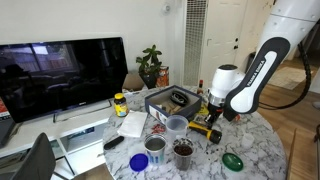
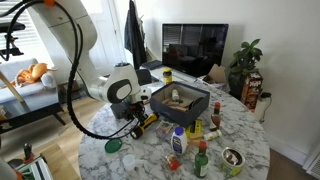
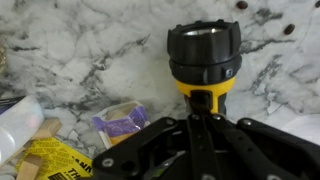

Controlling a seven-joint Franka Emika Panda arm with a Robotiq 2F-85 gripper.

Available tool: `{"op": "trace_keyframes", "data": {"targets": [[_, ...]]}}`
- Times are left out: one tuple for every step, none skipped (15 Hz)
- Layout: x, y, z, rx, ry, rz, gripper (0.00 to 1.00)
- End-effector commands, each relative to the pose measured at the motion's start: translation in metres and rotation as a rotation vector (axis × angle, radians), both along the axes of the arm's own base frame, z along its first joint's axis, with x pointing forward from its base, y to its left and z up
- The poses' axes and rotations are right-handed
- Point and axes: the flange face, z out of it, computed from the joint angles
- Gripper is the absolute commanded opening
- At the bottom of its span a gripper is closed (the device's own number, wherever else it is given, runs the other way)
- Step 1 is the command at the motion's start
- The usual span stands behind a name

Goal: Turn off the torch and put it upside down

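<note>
The torch (image 3: 203,60) has a yellow body and a black head. In the wrist view it lies on the marble table with its head pointing away from me, and its lens looks dim. My gripper (image 3: 200,112) is shut and empty above the torch by its switch, and the fingers hide its rear end. In both exterior views the torch (image 1: 204,126) (image 2: 147,122) lies low on the table by the gripper (image 1: 213,114) (image 2: 136,113), next to the black bin.
A black bin (image 1: 160,98) (image 2: 196,99) with items stands mid-table. Cups (image 1: 156,145), a green lid (image 1: 232,160) (image 2: 113,145), bottles (image 2: 201,160) and a yellow-lidded jar (image 1: 120,103) crowd the round marble table (image 1: 255,140). Packets (image 3: 120,125) lie near the torch.
</note>
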Motion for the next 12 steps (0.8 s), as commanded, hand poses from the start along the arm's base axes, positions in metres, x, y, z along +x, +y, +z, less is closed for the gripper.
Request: {"op": "trace_keyframes", "data": {"targets": [[0.002, 0.011, -0.023, -0.003, 0.022, -0.024, 0.0], [0.002, 0.011, -0.025, -0.005, 0.029, -0.03, 0.0], [0.003, 0.011, -0.026, -0.008, 0.033, -0.033, 0.0], [0.003, 0.011, -0.027, -0.008, 0.036, -0.039, 0.0], [0.003, 0.01, -0.03, -0.013, 0.043, -0.046, 0.0], [0.002, 0.009, -0.033, -0.019, 0.052, -0.053, 0.0], [0.001, 0.008, -0.038, -0.029, 0.068, -0.063, 0.0], [0.002, 0.007, -0.04, -0.03, 0.075, -0.078, 0.0], [0.003, 0.007, -0.04, -0.03, 0.077, -0.085, 0.0], [0.004, 0.008, -0.036, -0.024, 0.071, -0.086, 0.0], [0.005, 0.008, -0.032, -0.024, 0.067, -0.088, 0.0], [0.007, 0.008, -0.026, -0.022, 0.061, -0.089, 0.0]]}}
